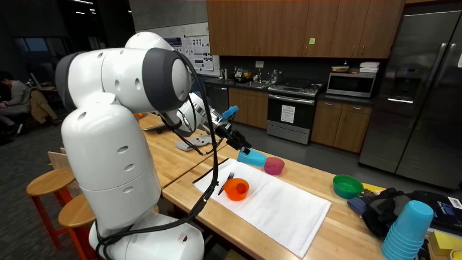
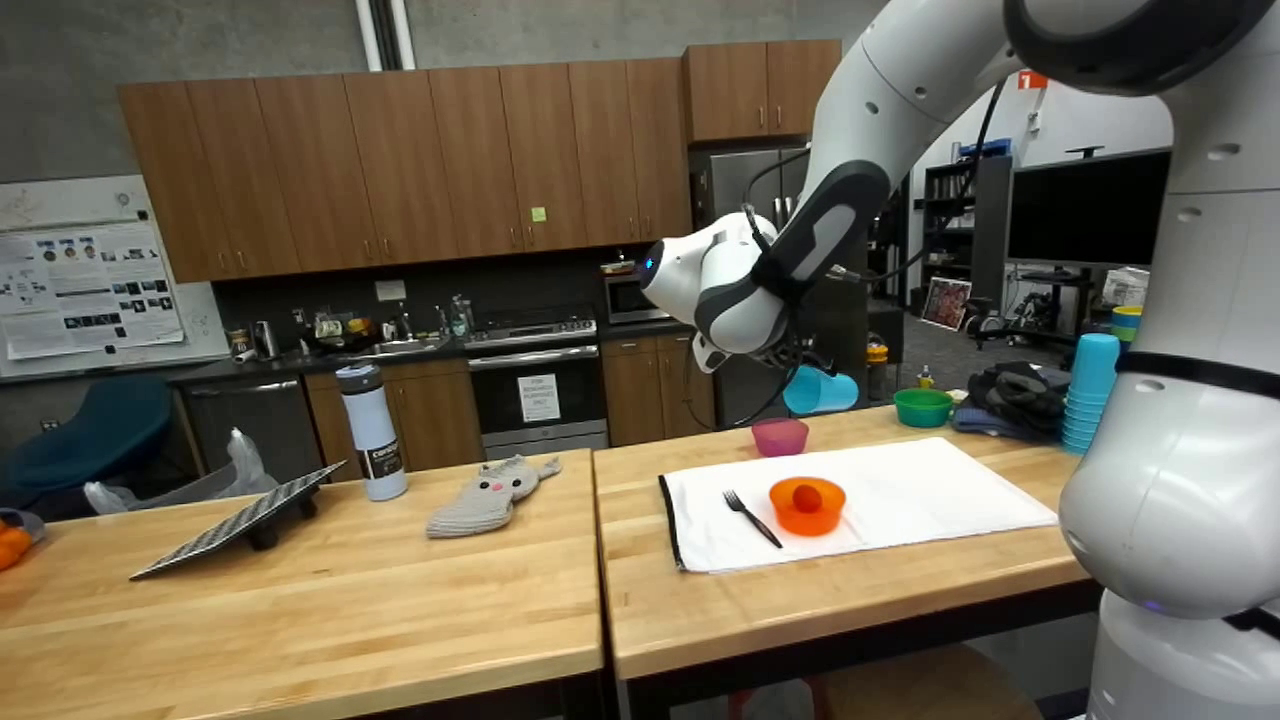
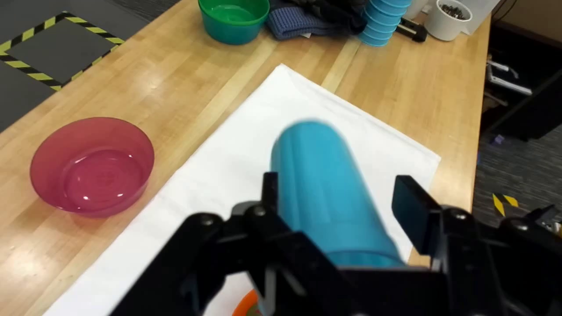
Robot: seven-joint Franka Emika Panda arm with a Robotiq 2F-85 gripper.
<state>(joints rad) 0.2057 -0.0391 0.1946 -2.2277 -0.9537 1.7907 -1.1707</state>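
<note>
Broadly, a pale wooden table takes up the most room, and over much of it lies a white cloth with one dark-trimmed end. Above hangs the black gripper, its fingers spread apart: in the wrist view a gap shows between the one on that view's right and the light blue cup, though I cannot tell whether its partner touches. That cup is in the air above the table, tipped onto its side just by the fingertips. It looks smooth, opaque and evenly coloured, tapering from a wider rim nearest the gripper to a narrower, rounded base, blurred in the wrist view. Then come a green bowl near the table's far edge, a translucent pink bowl just beside the cloth and an orange bowl on it. Slimmer, a black fork lies by the orange bowl, and, smallest, a round red shape shows inside that bowl
</note>
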